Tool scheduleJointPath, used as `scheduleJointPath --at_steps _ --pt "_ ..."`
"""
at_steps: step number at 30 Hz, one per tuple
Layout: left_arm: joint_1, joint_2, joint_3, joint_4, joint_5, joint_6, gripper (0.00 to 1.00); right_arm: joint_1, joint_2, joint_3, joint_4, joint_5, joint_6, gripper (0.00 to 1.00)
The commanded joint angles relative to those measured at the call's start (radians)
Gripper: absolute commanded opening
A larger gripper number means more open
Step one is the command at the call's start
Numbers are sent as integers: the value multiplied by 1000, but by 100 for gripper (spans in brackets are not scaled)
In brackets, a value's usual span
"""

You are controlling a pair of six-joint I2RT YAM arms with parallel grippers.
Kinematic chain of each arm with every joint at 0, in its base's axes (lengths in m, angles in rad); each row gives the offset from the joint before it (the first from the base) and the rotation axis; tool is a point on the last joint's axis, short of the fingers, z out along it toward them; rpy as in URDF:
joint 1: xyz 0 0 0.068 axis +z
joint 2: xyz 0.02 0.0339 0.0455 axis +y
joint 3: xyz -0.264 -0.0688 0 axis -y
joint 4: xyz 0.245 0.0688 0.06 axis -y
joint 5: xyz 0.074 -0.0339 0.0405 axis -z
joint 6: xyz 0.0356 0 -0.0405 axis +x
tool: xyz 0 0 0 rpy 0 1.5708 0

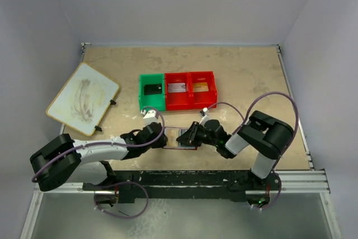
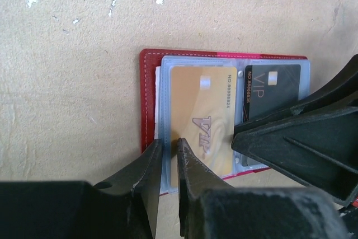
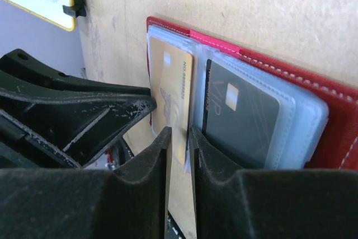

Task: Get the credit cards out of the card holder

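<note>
Credit cards (image 2: 201, 110) like these are light, thin, stiff plastic with slick faces. I judge they will slide rather than bend, and only an edge gives my tools anything to bite. Two show in the card holder (image 2: 146, 99), which lies open and flat on the bench (image 1: 240, 71) near its front edge, between my two arms. They are a gold card (image 3: 170, 82) and a black card (image 2: 274, 85), side by side in neighbouring sleeves (image 3: 302, 118). The pale sleeves look soft and clingy. I expect the holder is light enough to drag or lift with a card unless one tool pins its maroon cover. The best hold is a card's short end at the sleeve mouth, but I cannot tell which end is open.

My left tool (image 2: 169, 144) stands narrow, a slit between its fingers, over the edge of the gold card's sleeve nearest it. My right tool (image 3: 180, 135) is just as narrow, with an end of the gold card showing in its gap. Whether either one truly clamps I cannot tell.

The tools crowd each other. The right one covers part of the black card in the left wrist view, and both aim at the gold card. Beyond the holder sits a green-and-red bin tray (image 1: 141, 90) with three loose cards (image 1: 177, 88), one to a compartment. A white board (image 1: 83, 98) lies well apart on the left.
</note>
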Motion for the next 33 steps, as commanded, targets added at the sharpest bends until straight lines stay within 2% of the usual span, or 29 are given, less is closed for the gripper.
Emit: scheduleJointPath --at_steps 1,3,10,14,17,23,27,30,33 --pt "-5 29 20 19 96 59 12 7 53 -77 199 -36 94 22" --pt "-5 31 21 19 105 68 11 7 55 -71 178 -31 102 23" --pt "-5 32 20 23 145 92 8 10 -26 30 -152 77 46 31" --pt "-6 35 19 39 172 96 3 13 -51 33 -144 75 42 31" --pt "-11 36 15 59 188 91 0 16 -34 65 -91 2 -10 30" --pt "-20 26 -6 88 189 60 0 30 -13 17 142 -58 54 26" --pt "-31 25 -32 139 207 38 0 33 -39 57 4 -7 48 20" --pt "-43 26 -37 153 208 32 0 44 -85 94 -129 46 11 10" --pt "-51 26 -39 157 200 30 0 46 -107 118 -179 45 -19 14"
